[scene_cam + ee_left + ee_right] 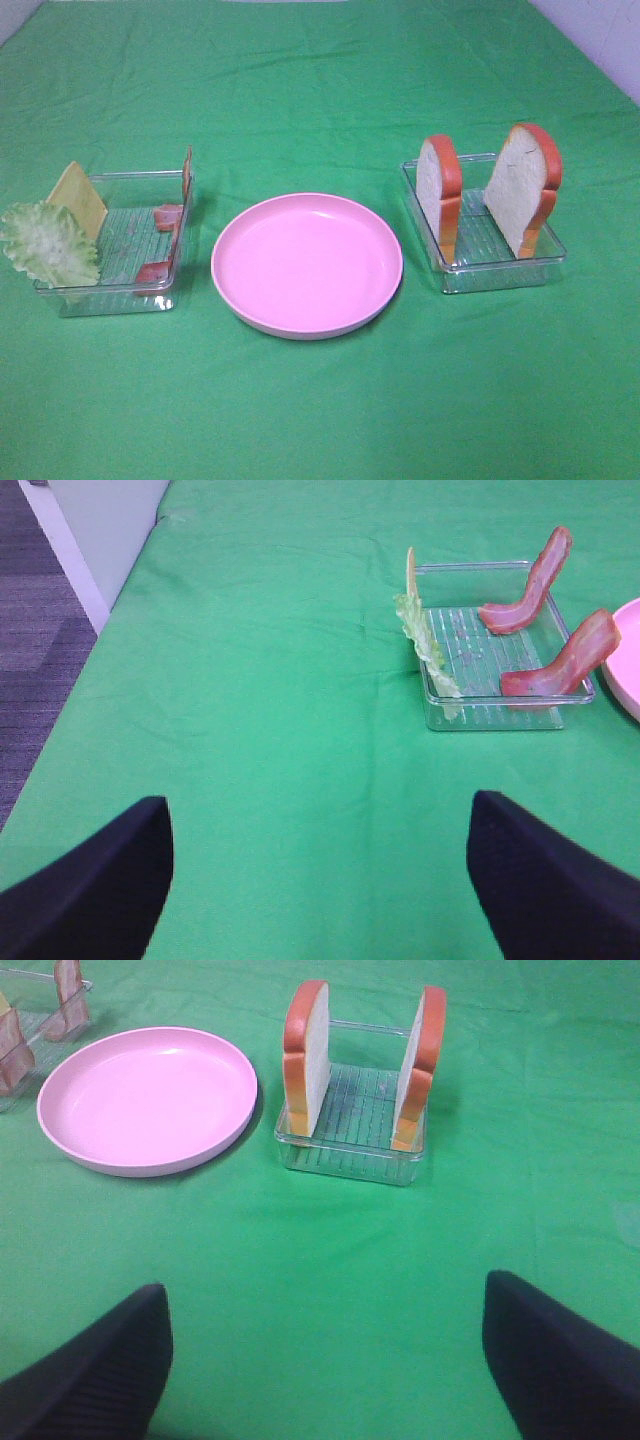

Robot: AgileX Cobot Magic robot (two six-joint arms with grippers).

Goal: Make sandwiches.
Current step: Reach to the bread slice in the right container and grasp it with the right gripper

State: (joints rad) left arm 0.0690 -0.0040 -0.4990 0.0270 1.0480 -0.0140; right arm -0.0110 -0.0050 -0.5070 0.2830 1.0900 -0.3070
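Left claw [318, 880] apart, right claw [325, 1360] apart, bread slices [430, 188] standing in tray [500, 275], one apparently tilted

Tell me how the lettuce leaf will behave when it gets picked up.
The lettuce leaf stands on edge against its clear tray, so it probably holds its shape rather than flopping. Seen edge-on it looks very thin, so it is likely light. It only leans there, so it may tip if nudged.

Black left fingers [90, 890], black right fingers [90, 1375], broad, rounded, finely ribbed
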